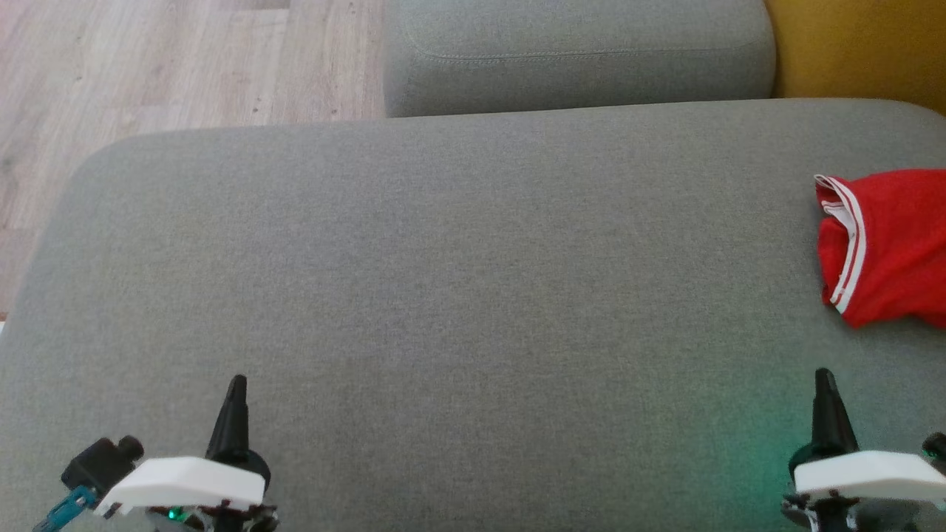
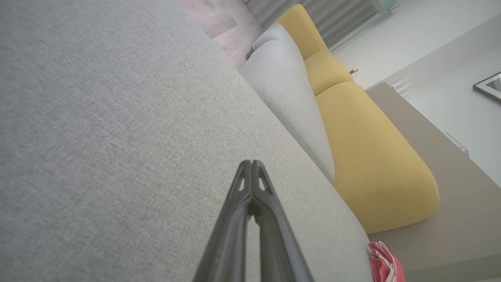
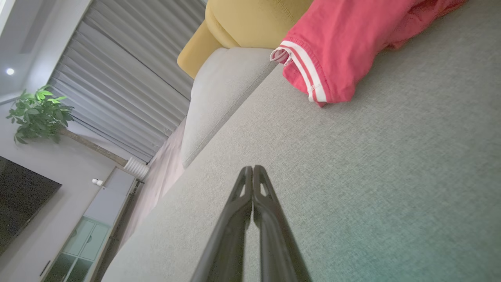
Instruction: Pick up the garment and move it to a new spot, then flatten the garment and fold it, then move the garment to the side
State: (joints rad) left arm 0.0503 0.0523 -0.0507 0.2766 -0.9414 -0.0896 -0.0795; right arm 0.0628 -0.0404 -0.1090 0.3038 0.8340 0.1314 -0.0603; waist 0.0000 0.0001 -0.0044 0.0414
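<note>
The garment [image 1: 887, 244] is red with white stripes along a hem, lying bunched at the right edge of the grey cushion [image 1: 443, 295]. The right wrist view shows the garment [image 3: 344, 51] ahead and to the upper right. In the left wrist view a bit of the garment [image 2: 385, 264] peeks in at the bottom right. My left gripper [image 1: 236, 384] is shut at the lower left, holding nothing. My right gripper [image 1: 824, 377] is shut at the lower right, a short way in front of the garment and apart from it. The tips of the left gripper [image 2: 251, 162] and right gripper [image 3: 252, 168] are far apart.
A second grey cushion [image 1: 576, 52] sits beyond the big one, with a yellow cushion [image 1: 857, 48] to its right. Wooden floor [image 1: 162, 66] lies at the upper left. A plant [image 3: 39, 113], grey curtains [image 3: 125, 86] and a dark screen [image 3: 19, 196] stand farther off.
</note>
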